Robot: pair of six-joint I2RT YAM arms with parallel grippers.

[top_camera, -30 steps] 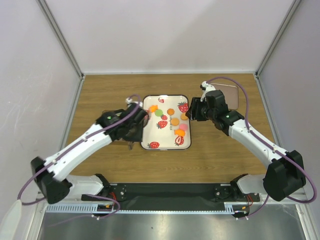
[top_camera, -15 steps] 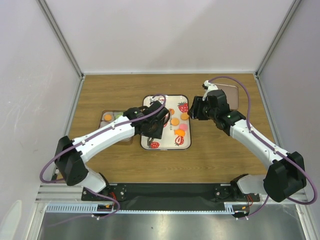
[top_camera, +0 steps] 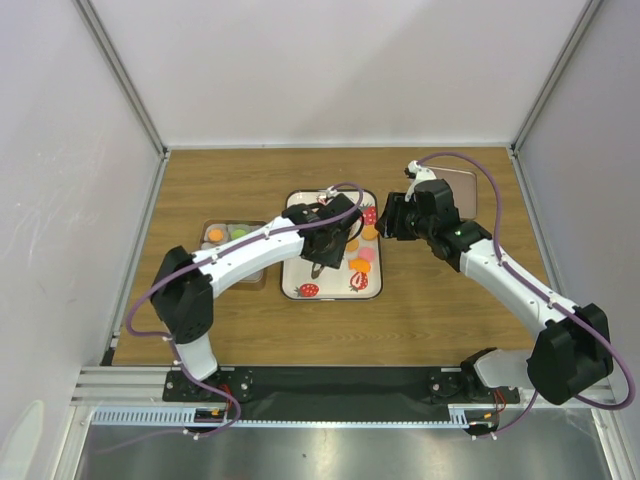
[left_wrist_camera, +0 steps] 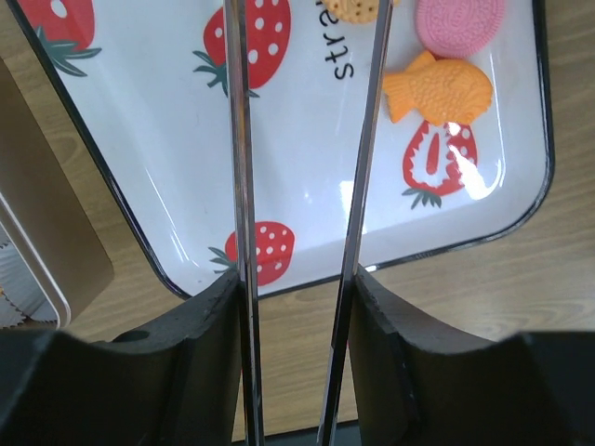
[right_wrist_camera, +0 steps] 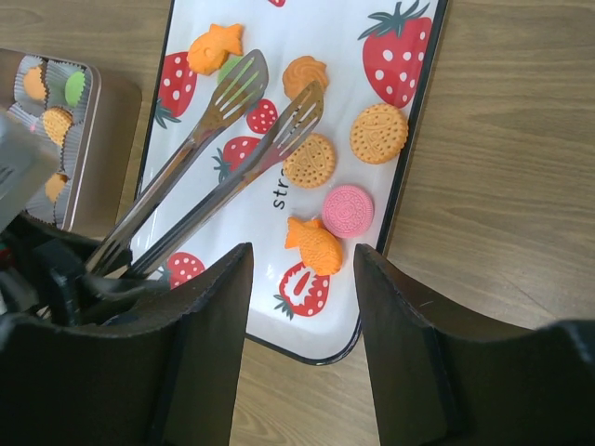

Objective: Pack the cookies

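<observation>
Several cookies lie on the white strawberry-print tray: a swirl, two round tan ones, a pink one and two orange fish. My left gripper is shut on metal tongs, whose two blades stand apart above the tray. The tong tips hover near the swirl cookie with nothing between them. In the top view the left gripper is over the tray. My right gripper is open and empty above the tray's right edge.
A tin box with paper cups holding cookies sits left of the tray. Its tan lid lies at the back right, partly under the right arm. White walls close in the wooden table on three sides.
My left arm has swung right from the tin box to over the tray, carrying the tongs, whose blades have spread a little. The right arm has not moved.
</observation>
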